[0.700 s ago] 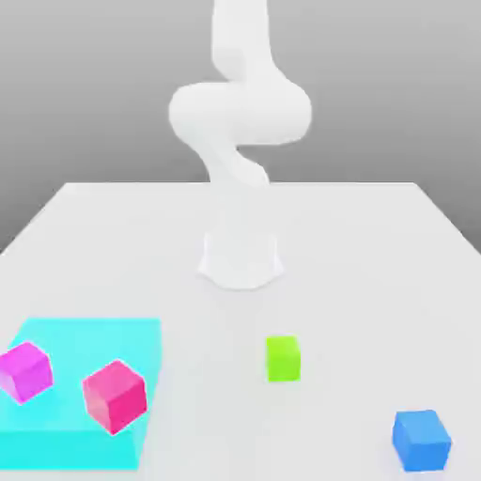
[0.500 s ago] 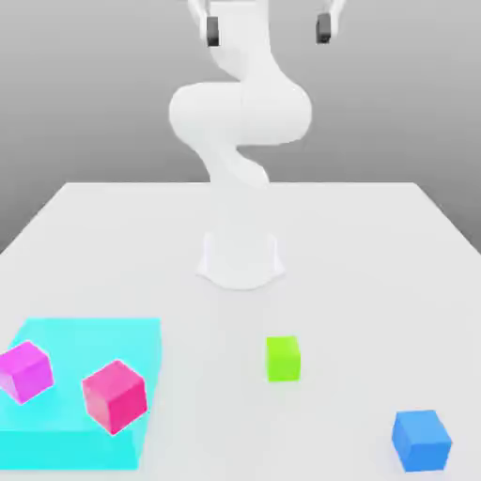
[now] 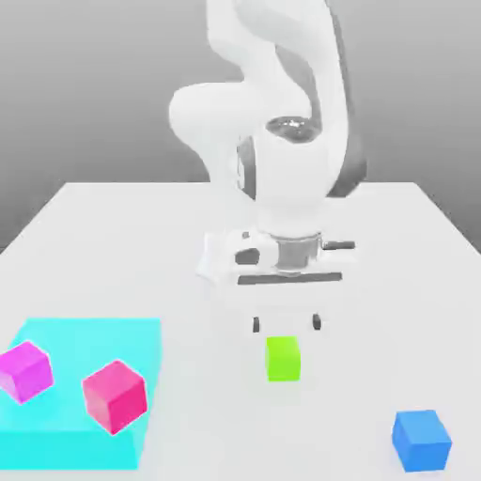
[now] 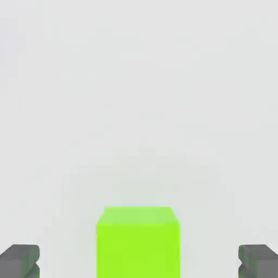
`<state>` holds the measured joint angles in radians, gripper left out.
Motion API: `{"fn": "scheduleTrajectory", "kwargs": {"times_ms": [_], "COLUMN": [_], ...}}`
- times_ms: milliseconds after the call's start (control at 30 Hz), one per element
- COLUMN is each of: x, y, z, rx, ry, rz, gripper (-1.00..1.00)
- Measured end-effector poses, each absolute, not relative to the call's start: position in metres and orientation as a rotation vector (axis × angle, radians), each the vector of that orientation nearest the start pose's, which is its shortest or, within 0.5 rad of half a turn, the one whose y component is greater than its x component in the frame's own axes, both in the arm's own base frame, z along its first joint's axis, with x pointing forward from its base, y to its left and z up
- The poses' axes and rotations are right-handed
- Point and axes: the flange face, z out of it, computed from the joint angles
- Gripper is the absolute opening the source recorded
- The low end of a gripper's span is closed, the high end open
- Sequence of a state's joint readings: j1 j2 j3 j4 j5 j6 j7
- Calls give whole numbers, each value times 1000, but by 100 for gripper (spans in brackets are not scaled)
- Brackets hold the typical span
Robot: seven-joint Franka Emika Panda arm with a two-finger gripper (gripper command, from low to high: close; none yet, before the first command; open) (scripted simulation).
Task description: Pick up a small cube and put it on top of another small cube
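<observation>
The small lime-green cube rests on the white table, near the middle front in the exterior view. My gripper hangs just above and slightly behind it, pointing down, jaws open wide. In the hand view the green cube lies between the two dark fingertips, apart from both. The bright blue cube sits alone on the table at the exterior view's front right, well away from the gripper.
A flat cyan pad lies at the exterior view's front left, carrying a magenta cube and a pink-red cube. The arm's white base stands behind the green cube. Bare table stretches to the right.
The arm has swung down from high at the top of the view, bringing the open gripper to just above the green cube. No cube has moved.
</observation>
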<state>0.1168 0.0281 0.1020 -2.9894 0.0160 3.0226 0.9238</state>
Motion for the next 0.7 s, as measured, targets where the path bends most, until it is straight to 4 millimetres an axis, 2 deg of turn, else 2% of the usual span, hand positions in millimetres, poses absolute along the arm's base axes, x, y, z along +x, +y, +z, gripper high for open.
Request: {"fn": "scheduleTrajectory", "kwargs": {"times_ms": [133,167,400,700], "x": [299,298,298,298], "y": [67,66,66,67], "z": [138,131,129,188], "rx": [-2937,-2938,-2939,-2941], "ry": [1105,1105,1105,1101], "rz": [3,2,1,1], "gripper": [0,-100,-100,-100]}}
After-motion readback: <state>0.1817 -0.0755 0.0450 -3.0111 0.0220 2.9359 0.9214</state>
